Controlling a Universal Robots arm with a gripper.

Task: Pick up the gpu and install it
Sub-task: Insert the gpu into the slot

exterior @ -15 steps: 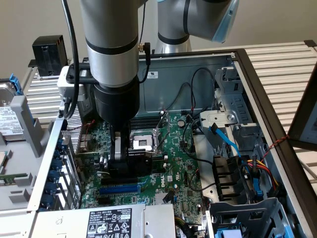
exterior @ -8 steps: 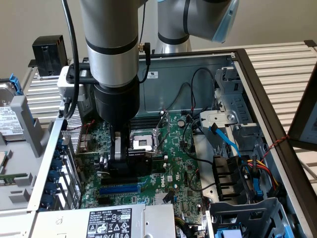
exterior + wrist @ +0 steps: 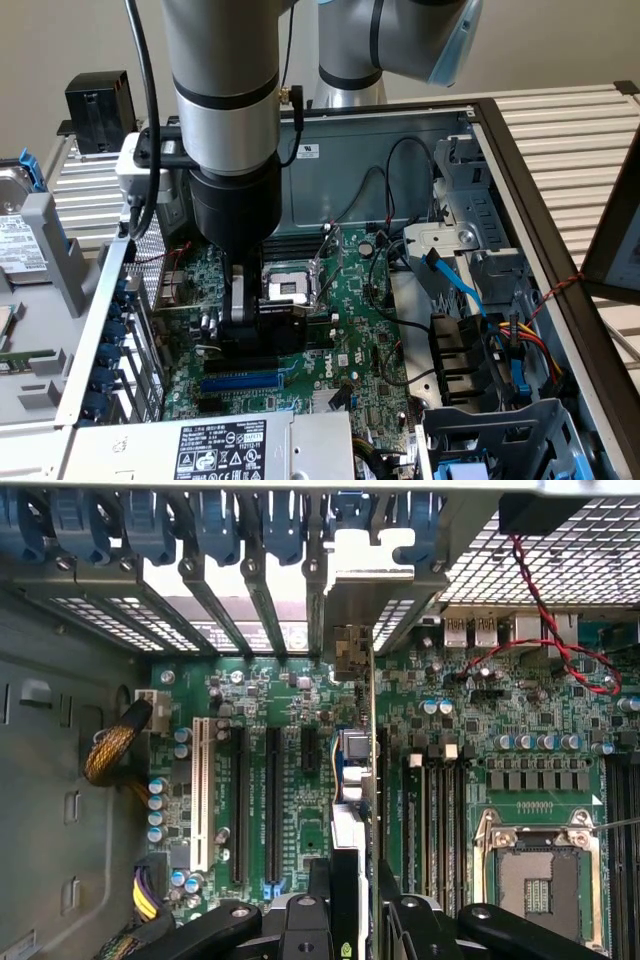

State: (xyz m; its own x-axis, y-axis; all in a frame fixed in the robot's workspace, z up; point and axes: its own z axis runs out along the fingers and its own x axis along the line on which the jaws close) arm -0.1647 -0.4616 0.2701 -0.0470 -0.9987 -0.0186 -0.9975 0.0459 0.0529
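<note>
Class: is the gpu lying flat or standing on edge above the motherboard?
On edge: the gripper holds the gpu, seen as a thin strip perpendicular to the motherboard. Whether it is fully seated: cannot tell.

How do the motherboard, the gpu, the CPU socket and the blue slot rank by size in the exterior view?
Largest: motherboard.
Then gpu and CPU socket, which look alike, so I do not rank them.
Smallest: blue slot.
</note>
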